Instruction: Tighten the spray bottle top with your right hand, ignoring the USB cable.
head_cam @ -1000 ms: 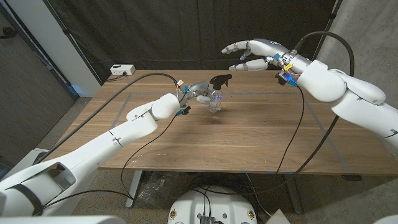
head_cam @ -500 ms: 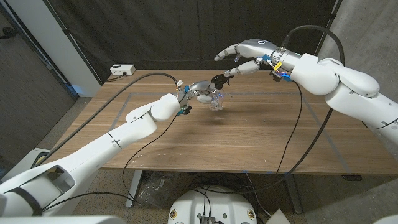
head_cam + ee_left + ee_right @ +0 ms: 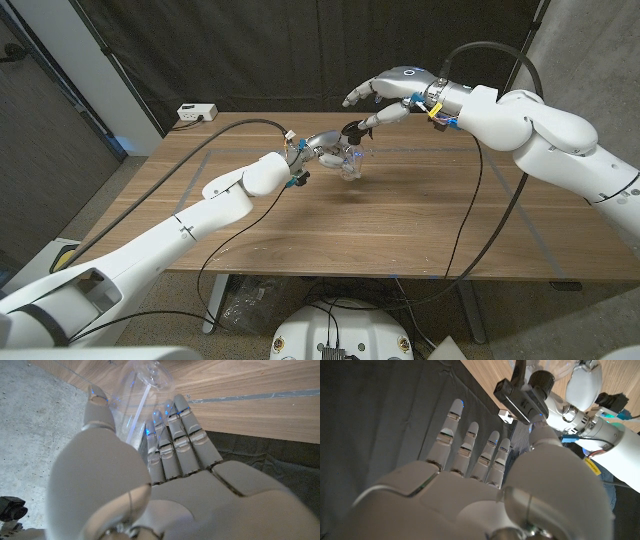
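Wooden table [image 3: 400,215], seemingly empty bottle [image 3: 349,163]

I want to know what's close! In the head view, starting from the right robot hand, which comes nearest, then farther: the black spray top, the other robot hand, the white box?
1. black spray top, at the right robot hand fingertips.
2. left robot hand, holding the clear bottle.
3. white box, table's far left corner.

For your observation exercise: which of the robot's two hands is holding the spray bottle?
The left hand: it grips the clear bottle, while the right hand is open by the black top.
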Available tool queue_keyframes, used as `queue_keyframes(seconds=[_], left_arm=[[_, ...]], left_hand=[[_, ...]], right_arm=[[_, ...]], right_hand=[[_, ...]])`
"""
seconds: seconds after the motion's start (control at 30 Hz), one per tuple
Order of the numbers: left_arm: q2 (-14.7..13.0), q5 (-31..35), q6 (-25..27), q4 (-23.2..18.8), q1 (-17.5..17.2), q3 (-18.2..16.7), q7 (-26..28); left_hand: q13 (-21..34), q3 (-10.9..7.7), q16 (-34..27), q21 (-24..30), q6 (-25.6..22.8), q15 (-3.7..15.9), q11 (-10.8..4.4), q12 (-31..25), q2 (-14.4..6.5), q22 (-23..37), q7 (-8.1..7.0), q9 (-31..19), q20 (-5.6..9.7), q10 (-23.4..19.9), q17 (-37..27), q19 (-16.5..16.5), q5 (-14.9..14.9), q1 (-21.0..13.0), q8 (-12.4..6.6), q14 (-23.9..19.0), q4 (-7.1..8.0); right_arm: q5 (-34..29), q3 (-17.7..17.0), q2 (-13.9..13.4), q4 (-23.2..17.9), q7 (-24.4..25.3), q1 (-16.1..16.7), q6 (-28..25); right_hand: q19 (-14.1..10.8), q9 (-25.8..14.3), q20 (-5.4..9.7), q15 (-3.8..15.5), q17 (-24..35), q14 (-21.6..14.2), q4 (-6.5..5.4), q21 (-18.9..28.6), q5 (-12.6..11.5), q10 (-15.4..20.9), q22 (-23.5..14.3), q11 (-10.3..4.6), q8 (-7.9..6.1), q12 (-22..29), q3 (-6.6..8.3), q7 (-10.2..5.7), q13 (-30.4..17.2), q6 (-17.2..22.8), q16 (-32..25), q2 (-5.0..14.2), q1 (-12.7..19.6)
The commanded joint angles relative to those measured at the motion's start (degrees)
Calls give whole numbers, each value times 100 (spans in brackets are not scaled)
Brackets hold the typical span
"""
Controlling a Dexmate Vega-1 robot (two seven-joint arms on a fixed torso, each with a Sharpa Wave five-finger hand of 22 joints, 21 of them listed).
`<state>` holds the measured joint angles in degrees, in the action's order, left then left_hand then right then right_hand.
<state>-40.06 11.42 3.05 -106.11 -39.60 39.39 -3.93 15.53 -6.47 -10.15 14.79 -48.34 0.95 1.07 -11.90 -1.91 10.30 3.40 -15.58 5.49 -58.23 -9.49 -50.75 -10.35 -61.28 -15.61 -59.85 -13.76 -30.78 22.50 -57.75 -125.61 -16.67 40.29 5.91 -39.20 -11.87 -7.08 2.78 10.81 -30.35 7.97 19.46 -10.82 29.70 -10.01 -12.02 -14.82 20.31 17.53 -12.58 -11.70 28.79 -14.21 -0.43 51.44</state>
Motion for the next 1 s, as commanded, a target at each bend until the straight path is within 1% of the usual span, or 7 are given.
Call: queue_keyframes(seconds=[0.03, 0.13, 0.27, 0.67, 0.83, 0.93, 1.0], left_arm=[[22, -50, -148, 53, -29, -29, -50], [29, -48, -180, 65, -21, -32, -56], [37, -57, -203, 71, -20, -49, -55], [25, -91, -241, 86, -13, -92, -86], [27, -98, -257, 96, -13, -103, -81], [30, -97, -264, 98, -16, -109, -70], [33, -103, -275, 102, -20, -113, -65]], left_hand=[[16, -1787, -42, -33, -1231, 794, -621, -22, -633, 23, 39, -31, -11, -696, -23, 24, 22, -432, -27, -787, 754], [18, -1794, -43, -35, -1229, 797, -615, -22, -631, 24, 41, -32, -14, -694, -23, 26, 22, -428, -24, -790, 753], [19, -1803, -42, -37, -1232, 786, -615, -22, -629, 25, 35, -30, -12, -694, -22, 26, 22, -423, -21, -790, 752], [18, -1831, -36, -39, -1239, 780, -610, -18, -623, 27, 43, -44, -23, -692, -22, 21, 20, -411, -23, -776, 748], [18, -1845, -38, -42, -1237, 791, -619, -15, -618, 28, 54, -44, -19, -685, -22, 22, 19, -406, -18, -780, 744], [22, -1852, -39, -44, -1242, 789, -617, -16, -616, 29, 45, -47, -19, -682, -22, 27, 19, -402, -20, -784, 742], [25, -1858, -39, -44, -1242, 793, -597, -18, -614, 29, 40, -47, -19, -685, -21, 23, 18, -400, -18, -785, 741]], right_arm=[[-176, 180, 21, -30, -534, -263, 57], [-210, 223, 40, -14, -656, -338, 85], [-279, 240, 65, -6, -695, -362, 104], [-353, 195, 95, 35, -645, -337, 199], [-453, 206, 121, -24, -678, -325, 149], [-561, 237, 151, -59, -723, -339, 86], [-604, 254, 175, -81, -765, -344, 33]], right_hand=[[-83, -16, 11, 317, -8, -162, 3, -41, -60, 247, -30, -5, -36, 57, -10, -1, 18, 162, -5, -43, 1], [-108, -25, 15, 338, -14, -213, 4, -65, -77, 374, -30, -16, -99, 67, 16, 0, 35, 352, 27, 4, 45], [-127, -34, 22, 416, -21, -346, 62, -107, -71, 491, -31, -26, -141, 53, 107, -10, 54, 512, 50, 97, 219], [-236, -54, 41, 489, -40, -820, 31, -191, 2, 1064, -34, -36, -291, 110, 133, -13, 63, 1023, 63, 119, 240], [-302, -55, 63, 628, -45, -1322, 7, -284, 29, 1565, -37, -35, -388, 128, 151, -17, 74, 1421, 46, 144, 235], [-349, -53, 99, 669, -60, -1580, -7, -355, 37, 2016, -41, -33, -460, 147, 151, -24, 77, 1727, 87, 132, 208], [-404, -39, 115, 694, -55, -1819, -30, -393, 32, 2348, -41, -27, -445, 166, 161, -23, 74, 1792, 79, 162, 182]])
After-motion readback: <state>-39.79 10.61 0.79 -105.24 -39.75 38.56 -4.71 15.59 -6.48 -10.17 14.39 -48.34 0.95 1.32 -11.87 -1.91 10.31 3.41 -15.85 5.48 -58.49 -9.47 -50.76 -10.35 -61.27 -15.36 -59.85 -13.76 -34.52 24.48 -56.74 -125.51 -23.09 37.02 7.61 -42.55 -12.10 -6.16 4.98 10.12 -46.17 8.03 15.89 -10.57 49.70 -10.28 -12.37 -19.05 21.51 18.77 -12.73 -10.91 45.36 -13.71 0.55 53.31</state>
